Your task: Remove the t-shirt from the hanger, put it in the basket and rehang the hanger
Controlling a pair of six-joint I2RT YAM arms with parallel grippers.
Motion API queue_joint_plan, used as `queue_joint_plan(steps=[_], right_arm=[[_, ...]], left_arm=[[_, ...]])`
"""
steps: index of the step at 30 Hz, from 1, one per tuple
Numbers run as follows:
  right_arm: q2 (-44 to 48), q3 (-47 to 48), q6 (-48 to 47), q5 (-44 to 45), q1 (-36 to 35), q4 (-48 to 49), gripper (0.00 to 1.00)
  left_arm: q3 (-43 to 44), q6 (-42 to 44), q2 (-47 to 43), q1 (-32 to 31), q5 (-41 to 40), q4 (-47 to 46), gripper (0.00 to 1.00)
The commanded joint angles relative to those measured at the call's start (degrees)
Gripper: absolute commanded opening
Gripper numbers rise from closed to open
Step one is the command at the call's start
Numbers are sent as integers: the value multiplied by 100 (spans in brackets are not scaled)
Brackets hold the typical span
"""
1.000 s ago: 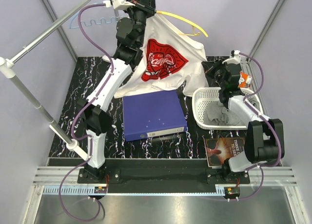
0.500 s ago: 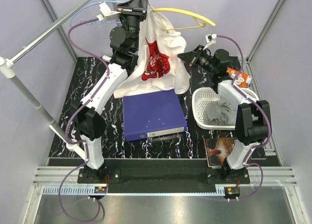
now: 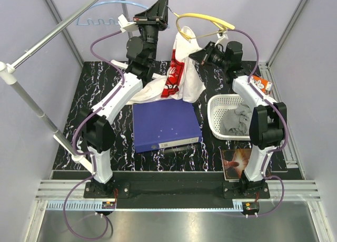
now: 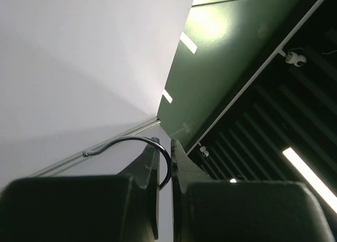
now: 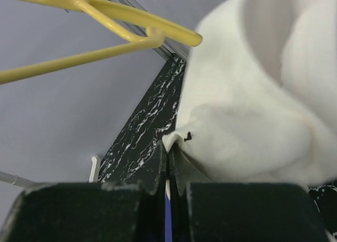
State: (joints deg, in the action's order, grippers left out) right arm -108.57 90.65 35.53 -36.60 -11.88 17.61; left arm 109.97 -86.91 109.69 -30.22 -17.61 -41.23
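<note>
Right pincer (image 5: 167,153), apparently on bunched t-shirt (image 5: 247,126)

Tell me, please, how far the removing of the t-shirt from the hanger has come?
Done: one arm of the yellow hanger is bare, out of the t-shirt. In hand: the left end effector is shut on the hanger's metal hook, holding it up; the right end effector pinches a fold of the cloth. Left: the t-shirt hangs from the rest of the hanger and must be pulled off.
</note>
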Motion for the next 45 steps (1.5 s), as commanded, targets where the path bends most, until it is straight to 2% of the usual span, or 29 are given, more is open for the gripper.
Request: queue_joint_plan(steps=[1, 3, 7, 11, 15, 16, 21, 25, 28, 33, 37, 40, 45], right_arm=[[-15, 339, -458, 495, 28, -538, 0], [3, 418, -712, 776, 45, -819, 0], [-23, 734, -706, 962, 238, -1128, 0], [-59, 1102, -284, 716, 703, -1172, 0], [73, 1674, -397, 462, 906, -1486, 0], [91, 1832, -450, 426, 924, -1575, 0], [13, 3105, -819, 338, 968, -2321, 0], [-497, 4675, -741, 145, 951, -2954, 0], [-893, 5443, -714, 39, 924, -3500, 0], [-990, 5323, -811, -102, 731, -3624, 0], [-981, 4577, -837, -23, 599, -3667, 0], [-1323, 4767, -985, 74, 564, -4290, 0], [-1772, 4893, -1547, 934, 538, -5688, 0]], left_arm=[[366, 77, -308, 16, 397, -597, 0], [350, 471, -517, 60, 976, -474, 0], [-378, 1465, -1255, 156, 1942, -88, 0], [-1038, 2474, -2194, 235, 2682, 536, 0], [-1915, 3451, -3092, 253, 3218, 1318, 0], [-2101, 3758, -3468, 253, 3263, 1459, 0], [-3444, 4235, -4578, 253, 3132, 2092, 0], [-3939, 4769, -5298, 253, 3123, 2819, 0], [-4080, 5174, -5624, 253, 3000, 3383, 0], [-4291, 5492, -5976, 253, 2605, 3736, 0], [-4361, 5501, -6012, 253, 2622, 3684, 0], [-4440, 5440, -5986, 253, 2666, 3614, 0], [-4590, 5325, -5959, 253, 2727, 3500, 0]])
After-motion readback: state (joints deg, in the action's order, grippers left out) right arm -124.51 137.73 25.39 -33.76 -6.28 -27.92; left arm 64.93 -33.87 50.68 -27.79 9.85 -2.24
